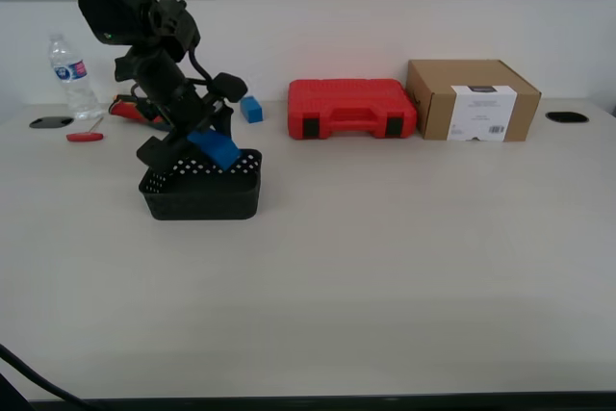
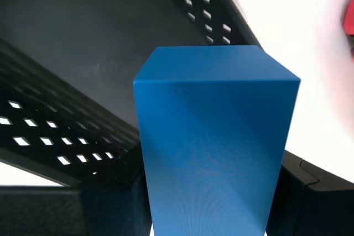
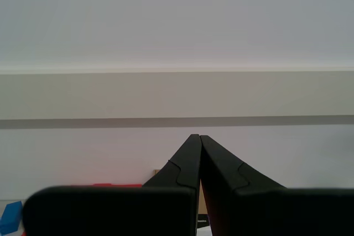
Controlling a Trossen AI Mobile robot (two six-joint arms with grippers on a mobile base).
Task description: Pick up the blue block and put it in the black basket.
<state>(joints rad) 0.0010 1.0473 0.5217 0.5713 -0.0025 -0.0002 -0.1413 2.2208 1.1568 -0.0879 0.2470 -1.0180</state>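
The black basket (image 1: 200, 196) stands on the table (image 1: 385, 267), in front of the red tool case (image 1: 351, 108) and toward the exterior view's left of it. Above the basket's opening hangs my first gripper (image 1: 197, 141), and the blue block (image 1: 215, 149) is clamped tilted between its fingers, just over the basket's rim. My second gripper (image 3: 199, 136) holds nothing, its fingertips pressed together, pointing at the wall
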